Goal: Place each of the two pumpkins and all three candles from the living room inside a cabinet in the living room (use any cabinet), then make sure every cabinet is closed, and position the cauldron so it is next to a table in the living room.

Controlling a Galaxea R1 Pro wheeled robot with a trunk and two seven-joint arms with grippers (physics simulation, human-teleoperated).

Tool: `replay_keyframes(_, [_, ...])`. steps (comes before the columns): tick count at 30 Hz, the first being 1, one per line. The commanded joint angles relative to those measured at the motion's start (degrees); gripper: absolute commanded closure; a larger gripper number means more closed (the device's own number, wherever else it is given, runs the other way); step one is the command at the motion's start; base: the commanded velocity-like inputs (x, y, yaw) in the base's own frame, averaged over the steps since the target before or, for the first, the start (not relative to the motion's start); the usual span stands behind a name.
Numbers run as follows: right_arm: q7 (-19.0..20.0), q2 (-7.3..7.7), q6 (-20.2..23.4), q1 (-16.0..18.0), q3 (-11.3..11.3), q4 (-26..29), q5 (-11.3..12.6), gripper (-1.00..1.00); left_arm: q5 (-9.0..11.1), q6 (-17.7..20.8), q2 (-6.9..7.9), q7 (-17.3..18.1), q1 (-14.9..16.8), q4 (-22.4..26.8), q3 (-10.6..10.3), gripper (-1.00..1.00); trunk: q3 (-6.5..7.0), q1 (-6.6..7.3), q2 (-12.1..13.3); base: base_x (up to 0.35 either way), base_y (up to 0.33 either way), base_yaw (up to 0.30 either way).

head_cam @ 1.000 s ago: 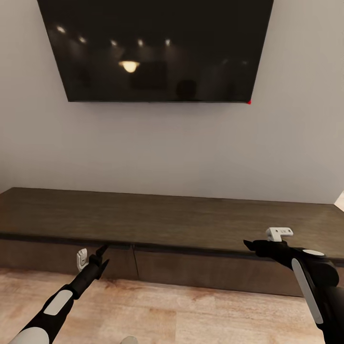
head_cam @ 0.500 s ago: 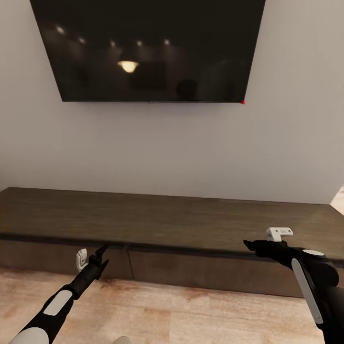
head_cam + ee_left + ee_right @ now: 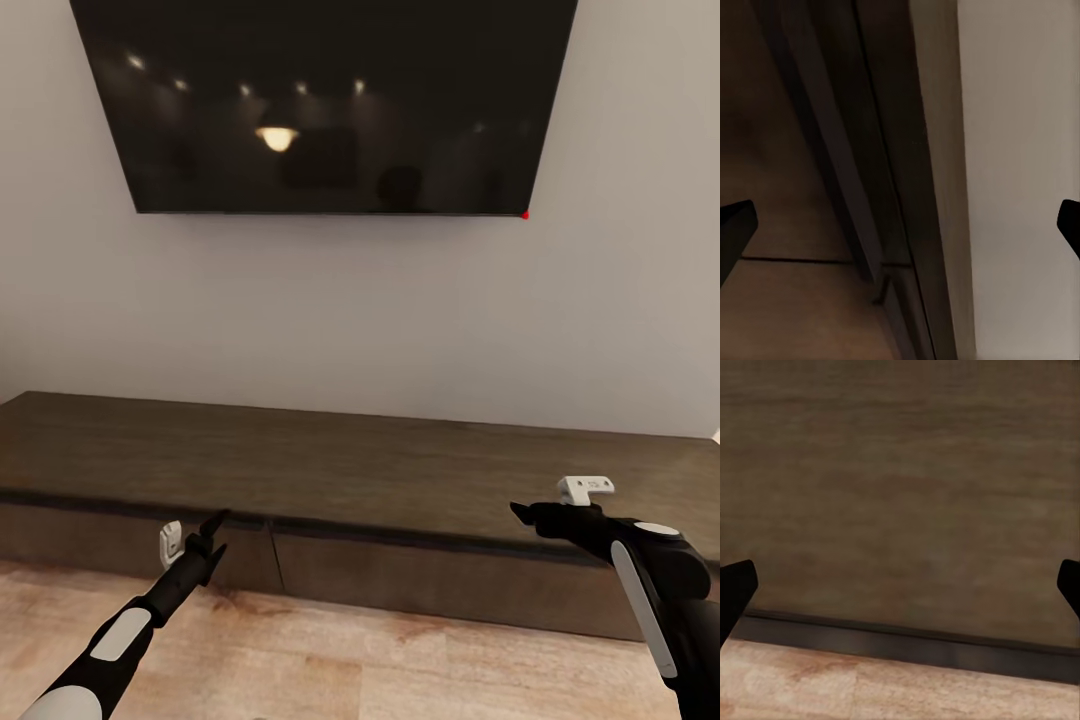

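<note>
The cabinet (image 3: 360, 470) is long, low and dark brown, and it sits on the floor right against the wall, straight below the big black TV (image 3: 325, 100). Its top is flat and bare, and its drawer fronts are flat with no handles, all pushed in, with a thin line between two fronts a bit left of the cabinet's middle. The step now looks like opening a drawer, and that will be tricky because there is nothing to hook. A good way, I think, is to bring one arm in slowly, slip a fingertip under the dark lip below the cabinet's top, and pull straight back without tilting. The left gripper (image 3: 210, 530) hangs just in front of the cabinet's front edge, near that line, and its jaws are spread wide with nothing in them. The right gripper (image 3: 525, 515) hovers over the right part of the cabinet's top, and its jaws are spread wide and hold nothing too. The wood floor (image 3: 350, 660) lies in front of the cabinet.
</note>
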State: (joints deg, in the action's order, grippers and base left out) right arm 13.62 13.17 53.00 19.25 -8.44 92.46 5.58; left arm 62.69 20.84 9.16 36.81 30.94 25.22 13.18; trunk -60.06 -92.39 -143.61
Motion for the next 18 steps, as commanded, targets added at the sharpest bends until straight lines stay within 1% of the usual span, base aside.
replay_keyframes(1, [0.0,0.0,0.0,0.0,0.0,0.0,-0.01,-1.0,-0.01,0.0,-0.01,-0.02,0.0,0.0,0.0,-1.0,0.0,0.0,0.0,0.03,0.0,0.002])
replay_keyframes(12, [0.0,0.0,0.0,-0.01,0.01,0.0,0.02,-1.0,0.04,0.07,-0.27,0.06,0.0,-0.56,0.04,-1.0,0.0,0.0,0.0,0.007,0.0,0.0])
replay_keyframes(18, [0.0,0.01,0.0,-0.01,0.0,0.0,0.01,-1.0,0.13,0.39,-0.37,1.24,0.0,-1.39,0.16,-1.0,0.0,0.0,0.0,0.0,0.0,0.0])
